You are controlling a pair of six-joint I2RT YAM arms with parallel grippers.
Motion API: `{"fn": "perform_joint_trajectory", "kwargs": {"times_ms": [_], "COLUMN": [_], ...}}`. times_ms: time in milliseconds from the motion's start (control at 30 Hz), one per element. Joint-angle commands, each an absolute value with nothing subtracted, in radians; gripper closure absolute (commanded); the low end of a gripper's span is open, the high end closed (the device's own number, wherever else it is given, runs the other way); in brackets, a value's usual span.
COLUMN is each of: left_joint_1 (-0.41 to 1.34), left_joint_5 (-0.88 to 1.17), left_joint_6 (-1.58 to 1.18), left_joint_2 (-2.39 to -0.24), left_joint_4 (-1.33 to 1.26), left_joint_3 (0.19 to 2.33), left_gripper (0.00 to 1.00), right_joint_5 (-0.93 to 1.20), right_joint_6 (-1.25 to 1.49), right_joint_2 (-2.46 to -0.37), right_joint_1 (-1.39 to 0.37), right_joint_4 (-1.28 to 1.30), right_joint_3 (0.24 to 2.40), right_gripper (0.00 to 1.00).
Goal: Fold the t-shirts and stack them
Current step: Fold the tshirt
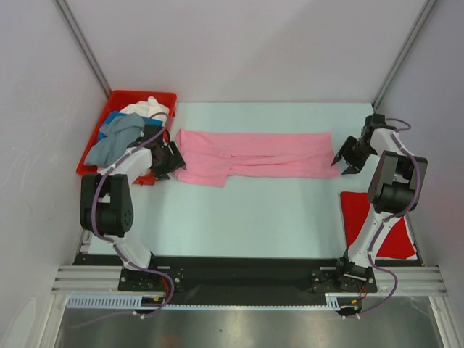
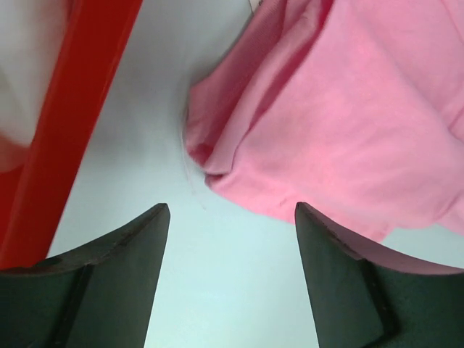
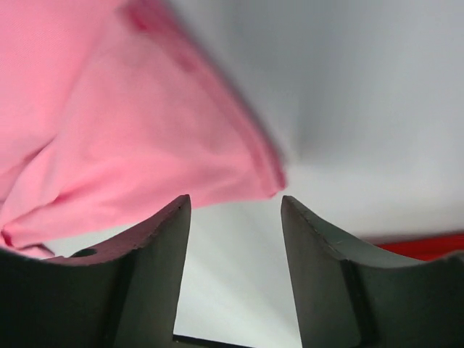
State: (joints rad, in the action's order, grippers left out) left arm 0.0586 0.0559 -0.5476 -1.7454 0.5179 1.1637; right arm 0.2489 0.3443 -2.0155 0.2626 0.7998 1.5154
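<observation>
A light pink t-shirt (image 1: 254, 156) lies folded into a long band across the middle of the table. My left gripper (image 1: 168, 161) stands open just off its left end; in the left wrist view the pink cloth (image 2: 348, 123) lies beyond the fingertips, nothing between them (image 2: 232, 210). My right gripper (image 1: 344, 158) is open just off the shirt's right end, and the pink edge (image 3: 145, 130) sits beyond its empty fingers (image 3: 235, 203). A folded red t-shirt (image 1: 362, 217) lies at the right front, partly behind the right arm. More t-shirts, grey-blue (image 1: 116, 141), blue and white (image 1: 148, 107), are heaped in the bin.
The red plastic bin (image 1: 119, 96) stands at the table's left rear, its wall (image 2: 65, 138) close beside my left gripper. White enclosure walls and metal posts ring the table. The arm bases sit on the black rail at the near edge.
</observation>
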Motion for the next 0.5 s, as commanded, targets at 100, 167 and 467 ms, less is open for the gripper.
{"fn": "perform_joint_trajectory", "kwargs": {"times_ms": [100,167,467], "left_joint_1": [0.058,0.061,0.072], "left_joint_5": [0.121,0.126,0.127], "left_joint_6": [-0.514,-0.514,-0.52], "left_joint_2": [-1.631,-1.646,-1.74], "left_joint_4": [0.511,0.506,0.43], "left_joint_3": [1.092,1.091,1.086], "left_gripper": [0.25,0.27,0.39], "right_joint_5": [0.317,0.36,0.679], "right_joint_6": [0.376,0.393,0.593], "right_joint_2": [-1.826,-1.821,-1.879], "right_joint_1": [0.098,0.045,-0.182], "right_joint_4": [0.776,0.756,0.425], "right_joint_3": [1.479,1.453,1.31], "right_gripper": [0.39,0.39,0.46]}}
